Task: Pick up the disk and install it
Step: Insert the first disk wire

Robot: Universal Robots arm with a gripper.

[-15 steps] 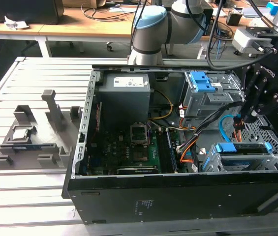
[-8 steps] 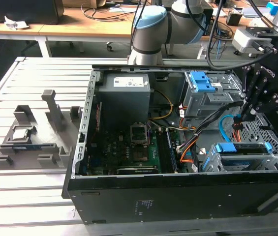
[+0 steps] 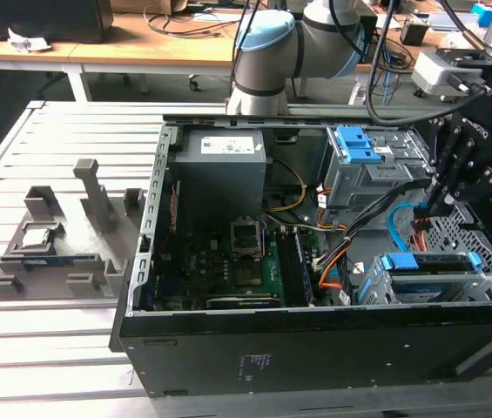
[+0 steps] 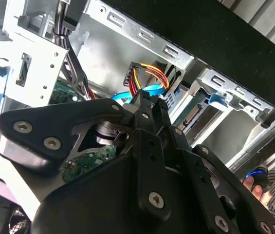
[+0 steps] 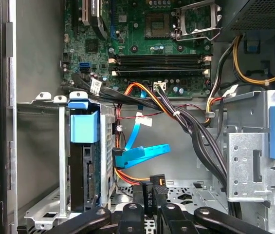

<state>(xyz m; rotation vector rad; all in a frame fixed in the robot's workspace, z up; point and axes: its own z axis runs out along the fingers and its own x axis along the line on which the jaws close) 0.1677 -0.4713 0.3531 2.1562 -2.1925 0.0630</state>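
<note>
Your gripper reached down beside the grey cage, pinching a black connector; the disk sat caged.

Arm reaching down, gripper low inside the case.

In the exterior view the arm's grey-and-blue joints stand at the far side, and the black wrist descends at the exterior view's right to the gripper. Its black linkage fingers converge downward to a narrow tip. In the first wrist view the gripper pinches a small black connector between its fingertips, orange and red wires trailing just beside them.
</note>
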